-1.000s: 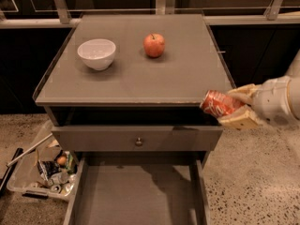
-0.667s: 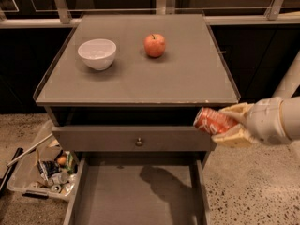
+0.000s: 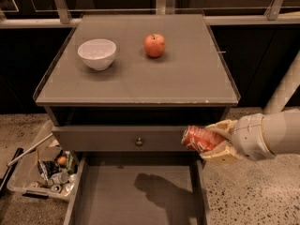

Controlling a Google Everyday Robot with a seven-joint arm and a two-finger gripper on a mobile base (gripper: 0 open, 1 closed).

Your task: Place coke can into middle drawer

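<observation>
My gripper [image 3: 216,142] comes in from the right and is shut on the red coke can [image 3: 200,138], which it holds on its side with one end pointing left. The can hangs in front of the right end of the closed drawer front with the knob [image 3: 138,142], above the right wall of the open middle drawer [image 3: 136,198]. That drawer is pulled out at the bottom of the view, with a plain grey floor that carries the can's and arm's shadow.
On the cabinet top [image 3: 187,86] stand a white bowl [image 3: 97,53] at the left and a red-orange apple [image 3: 154,45] in the middle. A clear bin [image 3: 44,170] of crushed cans and scrap sits on the speckled floor to the left.
My gripper has carried the can down and to the left, from beside the cabinet top's right edge to in front of the drawer front above the open drawer.
</observation>
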